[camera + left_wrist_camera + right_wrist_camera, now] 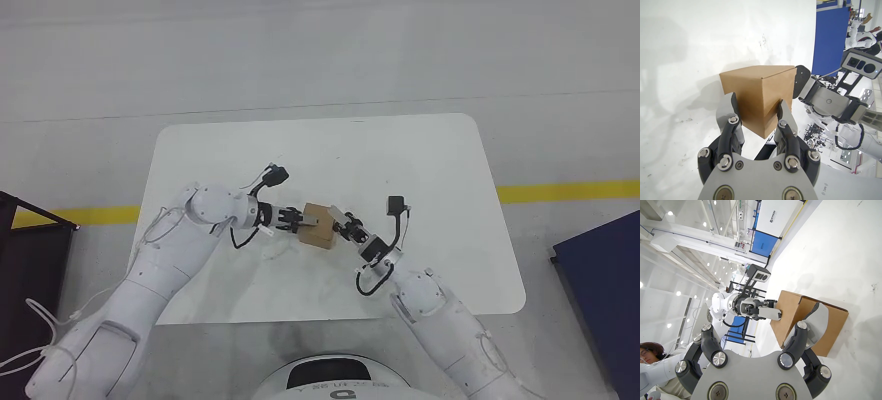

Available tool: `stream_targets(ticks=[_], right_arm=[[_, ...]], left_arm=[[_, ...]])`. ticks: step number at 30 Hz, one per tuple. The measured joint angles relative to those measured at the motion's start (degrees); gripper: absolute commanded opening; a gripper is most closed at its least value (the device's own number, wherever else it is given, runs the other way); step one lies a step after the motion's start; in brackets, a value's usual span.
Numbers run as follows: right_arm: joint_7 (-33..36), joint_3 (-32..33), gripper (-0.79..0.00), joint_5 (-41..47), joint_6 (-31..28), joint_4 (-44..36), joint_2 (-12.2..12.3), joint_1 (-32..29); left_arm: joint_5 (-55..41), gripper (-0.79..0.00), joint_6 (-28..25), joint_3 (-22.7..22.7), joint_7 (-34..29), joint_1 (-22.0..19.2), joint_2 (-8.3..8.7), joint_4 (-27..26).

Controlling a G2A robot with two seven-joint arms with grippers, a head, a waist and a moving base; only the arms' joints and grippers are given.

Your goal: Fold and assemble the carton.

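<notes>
- Carton [318,226]: it stands about the middle of the table [420,170], between the two grippers. All its sides are up and it has the form of a closed box, so the folding seems mostly done.
- Left: the left gripper [757,102] is clamped on the carton. Its fingers [734,106] press on two neighbouring sides, around one edge.
- Middle: a seam [776,73] runs along one edge of the carton. In the right wrist view a small gap shows where a flap meets the side. Probably the last flap must be pushed fully in, and this seems the only work left.
- Right: the right gripper [344,227] is spread wide and grasps nothing. One finger [818,317] lies flat against a side of the carton, opposite to the left gripper.
- Count: one carton, one table, two grippers, both touching the carton.
</notes>
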Motion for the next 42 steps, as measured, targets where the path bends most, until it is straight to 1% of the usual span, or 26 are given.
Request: stream_targets(ticks=[6, 17, 20, 24, 26, 34, 39, 42], right_arm=[[-0.08, 0.01, 0.0, -1.37, 0.03, -2.62, 0.17, -1.16], [-0.68, -0.96, 0.0, -4.28, 2.63, -4.19, 0.12, -0.84], [-1.16, -1.0, 0.0, -4.91, 3.08, -4.74, 0.12, -0.93], [-1.44, -1.16, 0.0, -6.43, 3.77, -6.0, 0.2, -1.56], [-1.57, -1.56, 0.0, -7.47, 4.49, -6.53, 0.2, -1.71], [-3.92, -3.31, 0.0, -13.23, 9.74, -7.81, -0.04, -1.49], [-3.23, -4.62, 0.0, -13.07, 10.7, -8.04, -0.25, -1.04], [-2.59, -5.0, 0.0, -12.07, 10.46, -7.61, -0.35, -0.41]], left_arm=[[-2.35, 0.0, -1.1, -1.37, -0.04, 0.32, 0.22, 0.11], [-5.17, 0.0, -2.26, -3.33, 0.51, 1.27, 0.62, 0.25], [-8.2, 0.0, -2.22, -4.92, 1.32, 1.56, 0.76, 1.14], [-16.52, 0.0, -2.55, -7.89, 1.83, 2.59, 0.83, 2.34], [-18.08, 0.0, -2.73, -8.46, 1.79, 2.8, 0.87, 2.98], [-20.72, 0.0, -2.48, -7.78, 0.83, 2.45, 0.32, 6.01], [-22.91, 0.0, -0.41, -6.87, -0.33, 1.94, -0.24, 7.42], [-23.24, 0.0, -0.36, -6.49, -0.39, 1.65, -0.47, 7.76]])
